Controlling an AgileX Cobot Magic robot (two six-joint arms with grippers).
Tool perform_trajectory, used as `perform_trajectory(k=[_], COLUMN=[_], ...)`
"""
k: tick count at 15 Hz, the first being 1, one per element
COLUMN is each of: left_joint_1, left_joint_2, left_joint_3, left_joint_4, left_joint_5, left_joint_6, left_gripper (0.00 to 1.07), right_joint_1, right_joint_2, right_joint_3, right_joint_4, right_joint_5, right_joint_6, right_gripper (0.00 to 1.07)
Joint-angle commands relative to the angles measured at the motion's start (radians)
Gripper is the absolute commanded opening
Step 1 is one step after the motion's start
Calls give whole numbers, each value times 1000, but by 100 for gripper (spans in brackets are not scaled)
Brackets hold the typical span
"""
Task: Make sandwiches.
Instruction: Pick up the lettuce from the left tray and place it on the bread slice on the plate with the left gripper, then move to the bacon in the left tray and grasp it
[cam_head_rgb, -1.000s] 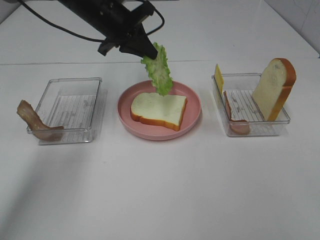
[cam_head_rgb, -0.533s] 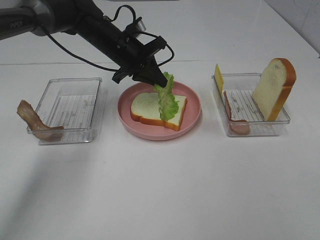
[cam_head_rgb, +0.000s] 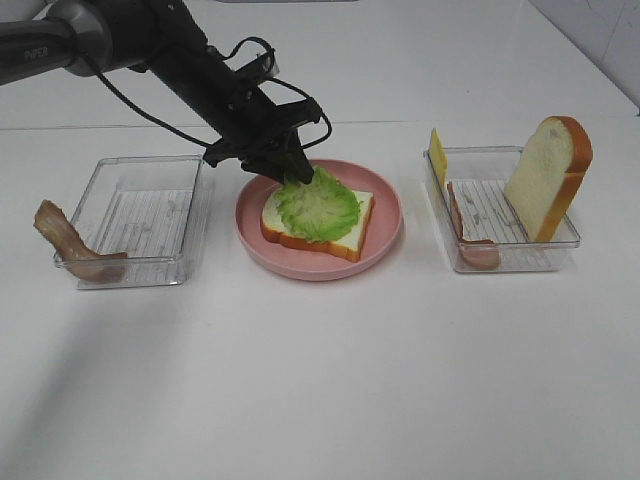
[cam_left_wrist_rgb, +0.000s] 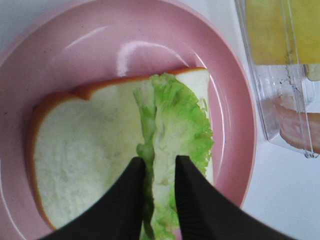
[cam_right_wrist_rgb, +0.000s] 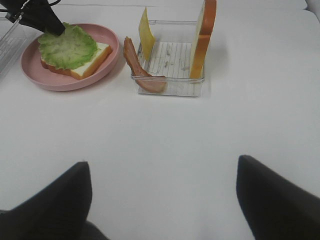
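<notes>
Far left: bacon (cam_head_rgb: 70, 245) draped over the near corner of the left tray (cam_head_rgb: 140, 165), untouched.

Left arm (cam_head_rgb: 190, 70) reaches across to the plate (cam_head_rgb: 385, 215). A second ago the lettuce (cam_head_rgb: 318, 205) hung in the air above the plate; half a second ago it stood with its lower end touching the bread (cam_head_rgb: 345, 240). Now it lies spread flat over the slice, covering most of it. The left jaws are nearly closed, releasing a fold at the leaf's far edge, low by the plate rim.

Reading: lettuce layer is down and being let go. The next move looks like lifting clear without dragging the leaf off.

Right tray (cam_head_rgb: 560, 240): cheese (cam_head_rgb: 437, 155) upright at its far left corner, ham (cam_head_rgb: 470, 250) over the near left corner, second slice (cam_head_rgb: 548, 175) leaning inside. None stacked yet, so the sandwich is at an early stage.

Right jaws: spread wide, holding nothing, over bare counter (cam_head_rgb: 320, 380).
</notes>
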Motion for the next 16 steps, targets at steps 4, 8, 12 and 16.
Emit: perform_trajectory(k=[4,8,12,16], left_joint_1=[-3,-3,-3,-2], left_joint_2=[-2,-2,-20,-148], left_joint_3=[-30,-157,-248,-247], left_joint_4=[12,131,332,460], left_joint_5=[-7,112,231,231], left_joint_6=[-9,-31,-112,-159], left_gripper=[83,85,84,83], right_joint_1=[-6,-6,-6,-6], right_joint_2=[-15,-15,-15,-15], right_joint_3=[2,2,2,2], right_joint_4=[4,4,4,4], right_joint_5=[-7,-7,-7,-7], right_joint_6=[-4,-4,-4,-4], right_gripper=[76,76,76,76])
